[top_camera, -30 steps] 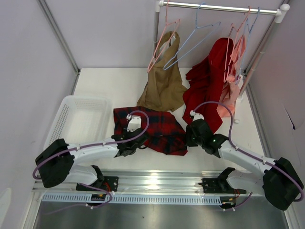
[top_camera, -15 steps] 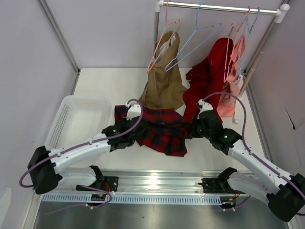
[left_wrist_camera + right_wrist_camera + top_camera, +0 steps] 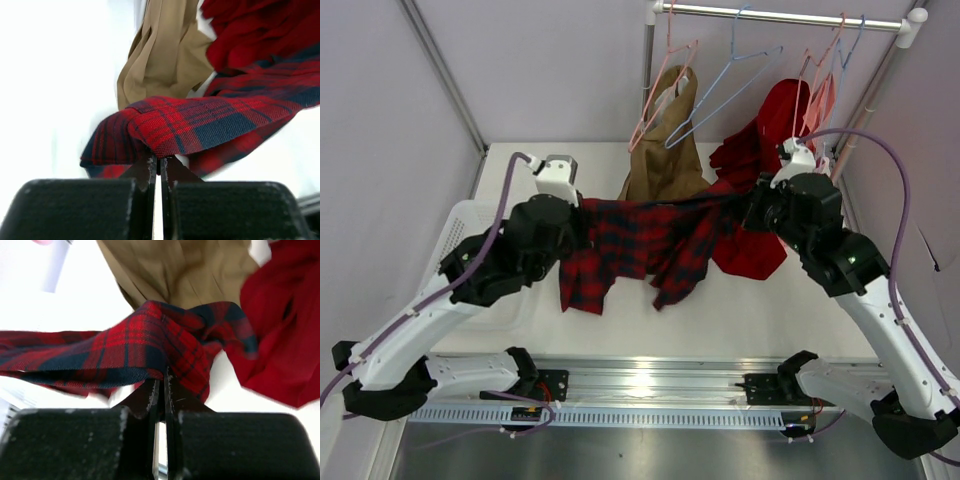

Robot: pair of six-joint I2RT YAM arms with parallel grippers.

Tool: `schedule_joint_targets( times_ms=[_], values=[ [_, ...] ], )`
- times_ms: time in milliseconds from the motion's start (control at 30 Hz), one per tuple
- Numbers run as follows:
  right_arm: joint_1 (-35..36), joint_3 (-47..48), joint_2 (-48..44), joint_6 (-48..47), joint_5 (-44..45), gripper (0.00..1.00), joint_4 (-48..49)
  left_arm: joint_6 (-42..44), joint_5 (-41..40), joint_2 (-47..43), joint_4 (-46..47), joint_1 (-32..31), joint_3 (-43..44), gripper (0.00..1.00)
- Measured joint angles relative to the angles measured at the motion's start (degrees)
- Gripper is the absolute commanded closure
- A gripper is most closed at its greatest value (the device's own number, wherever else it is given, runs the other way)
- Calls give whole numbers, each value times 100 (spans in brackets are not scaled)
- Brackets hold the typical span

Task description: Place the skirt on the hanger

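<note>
Top view: the plaid skirt (image 3: 640, 240) hangs stretched in the air between my left gripper (image 3: 582, 218) and my right gripper (image 3: 752, 205), its lower edge drooping, below the light-blue hanger (image 3: 720, 95) on the rail (image 3: 780, 12); the cloth looks light, soft and floppy. Left wrist view: my fingers are clamped on a folded corner of the skirt's upper edge. Right wrist view: my fingers are pinched on the opposite corner; I judge these corner holds best, since the middle sags.

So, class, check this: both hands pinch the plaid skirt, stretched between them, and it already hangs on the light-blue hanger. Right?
One thing is wrong. The left hand and right hand do pinch the skirt, stretched between them, but it is not yet on the light-blue hanger: the top external view shows that hanger bare on the rail.
</note>
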Motion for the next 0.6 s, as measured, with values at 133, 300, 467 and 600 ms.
schedule_joint_targets(
  times_ms=[133, 300, 467, 600],
  values=[
    [0, 616, 179, -55, -127, 100, -201, 98, 105, -2, -155, 61, 411, 100],
    [59, 570, 133, -52, -258, 100, -407, 92, 815, -122, -7, 662, -46, 100],
    [323, -634, -306, 24, -238, 100, -337, -109, 1438, -468, 297, 802, -1331, 100],
    [614, -2243, -800, 315, -205, 99, -76, -501, 1965, -848, 940, 824, -2931, 100]
  ],
)
